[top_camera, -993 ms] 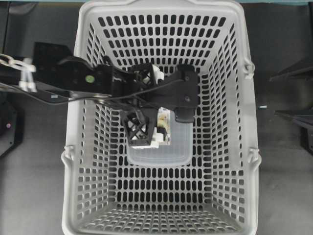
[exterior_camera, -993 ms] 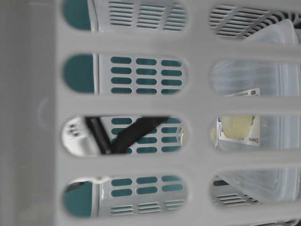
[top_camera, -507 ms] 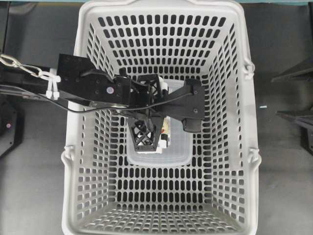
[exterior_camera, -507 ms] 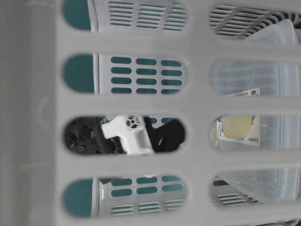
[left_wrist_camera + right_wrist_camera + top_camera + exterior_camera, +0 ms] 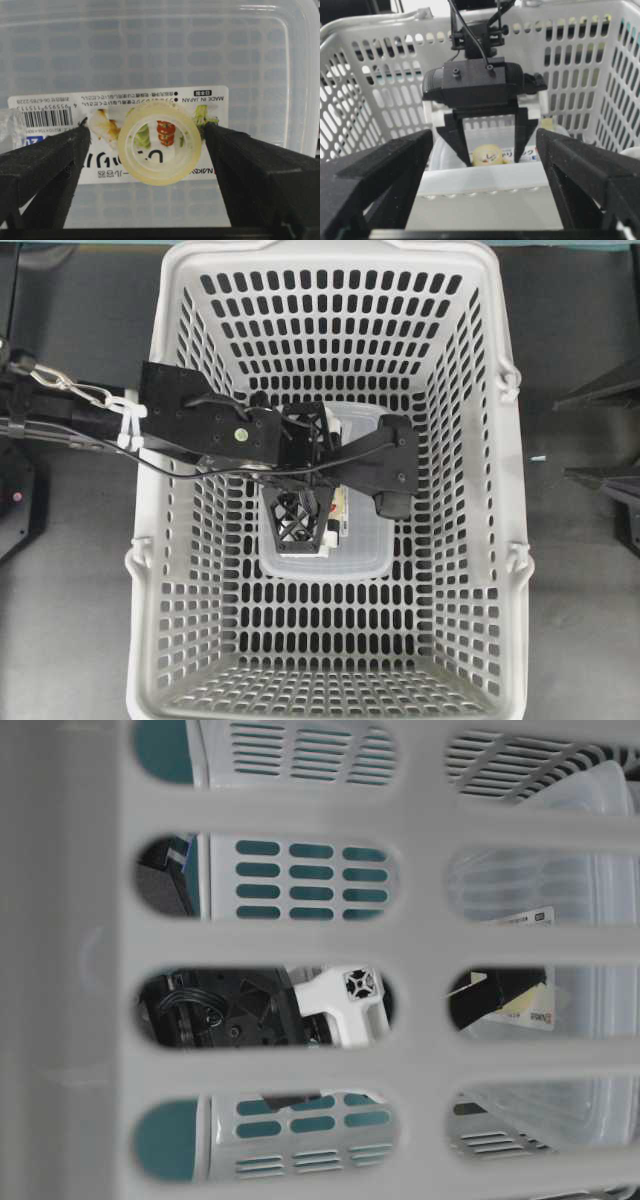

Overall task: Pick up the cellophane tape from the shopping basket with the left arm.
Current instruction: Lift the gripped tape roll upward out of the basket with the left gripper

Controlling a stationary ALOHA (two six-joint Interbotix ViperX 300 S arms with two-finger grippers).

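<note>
Honestly, what worries me most sits closest to my left wrist camera: the small pale yellow-cream roll of cellophane tape (image 5: pixel 160 143) lies flat on the lid of the translucent rectangular food box with the white printed label (image 5: pixel 150 45), in the middle of that frame. The black lattice-patterned left gripper (image 5: pixel 146 150) is spread wide, holding nothing, with one finger (image 5: pixel 45 155) at the lower left and the other at the lower right, each standing clear of the roll. I judge the lid to be smooth, so if I close off-centre the roll could skate sideways or squirt out. If I come down too far, the fingertips could press on the lid, and the box could shift or tip under them.

In the overhead view the left arm (image 5: pixel 190 425) reaches in over the left wall of the large light grey slotted plastic shopping basket (image 5: pixel 330 310) and bends down at the wrist, so the gripper points down at the box near the basket's centre. That wall is a second thing I could snag on.

Farther off, in the right wrist view, the right gripper (image 5: pixel 485 175) fills the lower corners with its fingers wide apart and empty, looking across the basket's near rim at the left gripper.
</note>
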